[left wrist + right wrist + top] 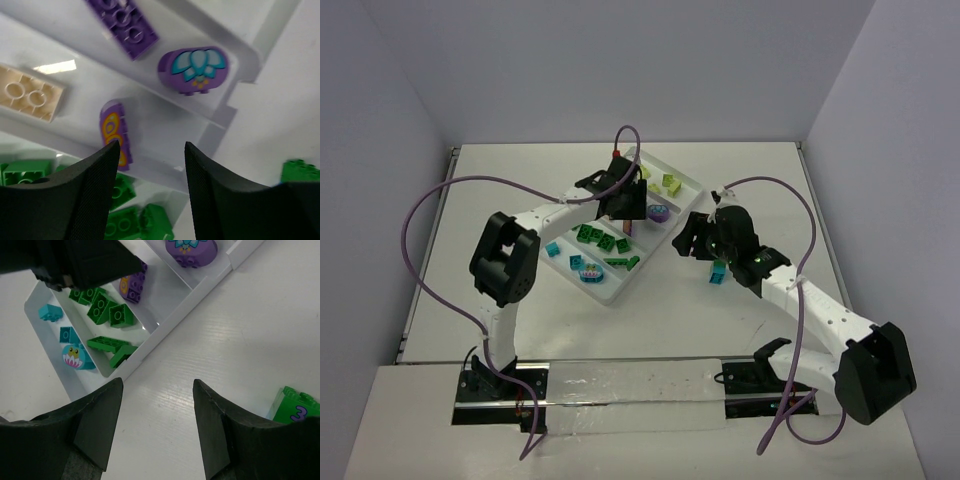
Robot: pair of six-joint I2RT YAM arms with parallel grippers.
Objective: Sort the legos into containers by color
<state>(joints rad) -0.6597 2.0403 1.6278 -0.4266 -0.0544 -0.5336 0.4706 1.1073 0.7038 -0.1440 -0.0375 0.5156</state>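
Note:
The white tray lies at an angle mid-table, its long containers side by side. They hold yellow-green legos, a purple lotus brick, green legos and teal legos. My left gripper hangs open over the purple row, nothing between its fingers. Below it lie a purple brick with orange print, the lotus brick, a flat purple brick and a peach brick. My right gripper is open over bare table right of the tray. A green brick with a purple 3 lies beside it.
In the right wrist view the left arm's dark wrist covers the tray's far part. The loose brick sits close under the right arm. The table's raised edges and grey walls ring the work area.

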